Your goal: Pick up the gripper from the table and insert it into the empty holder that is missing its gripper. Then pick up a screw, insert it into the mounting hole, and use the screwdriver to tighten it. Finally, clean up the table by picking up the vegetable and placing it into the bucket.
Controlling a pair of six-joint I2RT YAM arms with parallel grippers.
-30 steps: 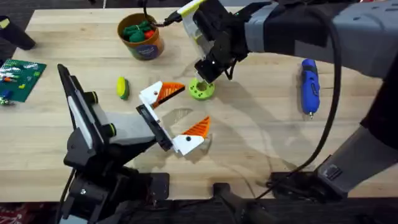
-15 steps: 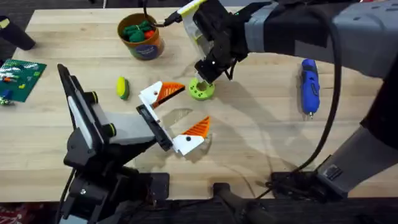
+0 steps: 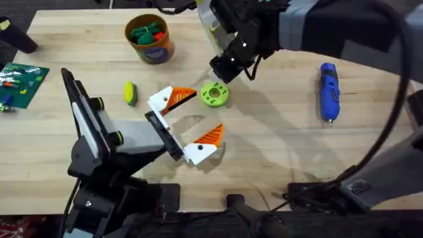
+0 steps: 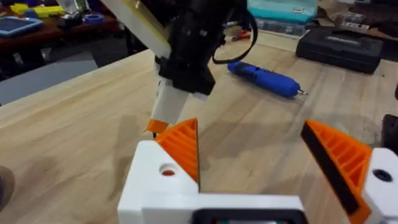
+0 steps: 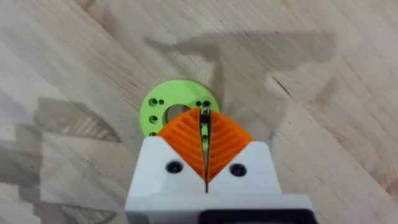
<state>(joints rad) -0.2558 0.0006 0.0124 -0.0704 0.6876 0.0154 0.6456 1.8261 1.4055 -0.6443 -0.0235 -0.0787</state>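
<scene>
No legible writing is seen; the bucket (image 3: 151, 38), orange-brown with a blue label band, holds green and red pieces at the table's far side. The right gripper (image 5: 205, 134) is pressed shut over the lime-green disc (image 5: 177, 112), a thin dark piece pinched between its orange pads. The left gripper (image 4: 258, 158) is spread wide. The yellow-green vegetable (image 3: 130, 92) lies left of the 2 white-and-orange fingers on the holder (image 3: 165, 135). The blue screwdriver (image 3: 328, 91) lies well right.
</scene>
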